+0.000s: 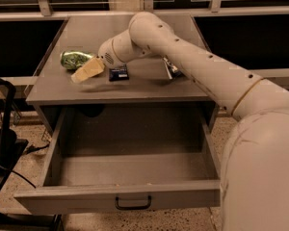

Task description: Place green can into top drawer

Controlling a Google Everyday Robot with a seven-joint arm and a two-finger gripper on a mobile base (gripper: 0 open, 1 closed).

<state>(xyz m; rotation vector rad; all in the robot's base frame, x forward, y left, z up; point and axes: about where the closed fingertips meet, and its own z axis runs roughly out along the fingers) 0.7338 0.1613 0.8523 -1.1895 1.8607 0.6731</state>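
The green can [75, 59] lies on its side at the left of the grey cabinet's top [86, 32]. My gripper [86, 70] hangs low over the top, just right of and in front of the can, its tip close to or touching it. My arm reaches in from the right across the top. The top drawer [120, 196] is pulled fully open below, and its inside shows nothing in it. Its black handle [133, 204] is on the front panel.
A dark blue snack bar [119, 72] lies just right of the gripper. Another dark packet [172, 71] lies farther right, partly behind my arm. A black frame [2, 129] stands at the left of the cabinet. A rail and dark windows run behind.
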